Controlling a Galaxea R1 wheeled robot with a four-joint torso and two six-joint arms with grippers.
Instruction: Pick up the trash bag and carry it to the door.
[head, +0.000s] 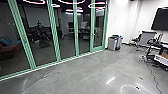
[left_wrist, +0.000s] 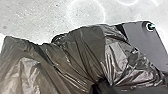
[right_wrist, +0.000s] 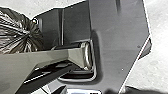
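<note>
1 bag (left_wrist: 75, 55) lies right at the left gripper (left_wrist: 101, 85), its gathered neck apparently clenched in those jaws, so the left arm is the nearer; the right jaws' state I cannot tell. Its body spreads away from the pinch in fanned pleats: thin, glossy, brownish-black plastic, sharply creased. Smooth grey floor (head: 82, 72) meets straight green-framed glass (head: 66, 32).

Plate (right_wrist: 120, 37) is wide, dark grey, slant-edged. Corner fitting (left_wrist: 150, 26) is round, pale-rimmed, green glint. Bar (right_wrist: 42, 58) is greyish beige, flat-sided, at nine o'clock of plate's rounded recess (right_wrist: 85, 75).
</note>
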